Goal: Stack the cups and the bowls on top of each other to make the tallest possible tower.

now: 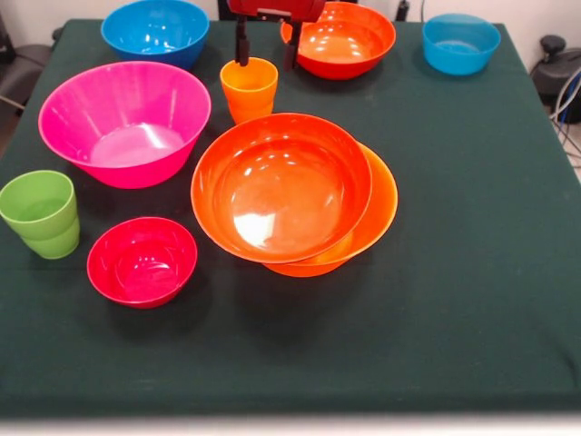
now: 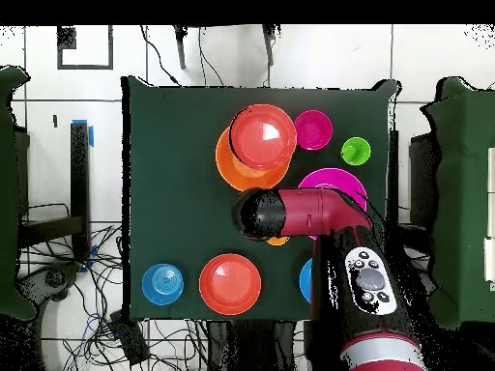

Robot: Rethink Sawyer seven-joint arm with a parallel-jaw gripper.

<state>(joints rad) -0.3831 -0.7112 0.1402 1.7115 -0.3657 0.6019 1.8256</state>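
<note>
The tower is a red-orange bowl (image 1: 281, 186) resting off-centre in the widest orange bowl (image 1: 374, 222), mid-table; from above, the red-orange bowl (image 2: 261, 135) covers most of the orange one (image 2: 225, 164). Just behind it stands an orange cup (image 1: 249, 88), upright. My gripper (image 1: 268, 45) hangs open just above and behind that cup, its left finger (image 1: 241, 41) over the cup's back rim. In the overhead view the arm (image 2: 300, 213) hides the gripper and nearly all of the cup. A green cup (image 1: 40, 213) stands at the left edge.
A wide pink bowl (image 1: 124, 123) sits left of the orange cup, with a crimson bowl (image 1: 142, 261) in front of it. Along the far side are a blue bowl (image 1: 155, 30), a red-orange bowl (image 1: 340, 38) and a small blue bowl (image 1: 460, 43).
</note>
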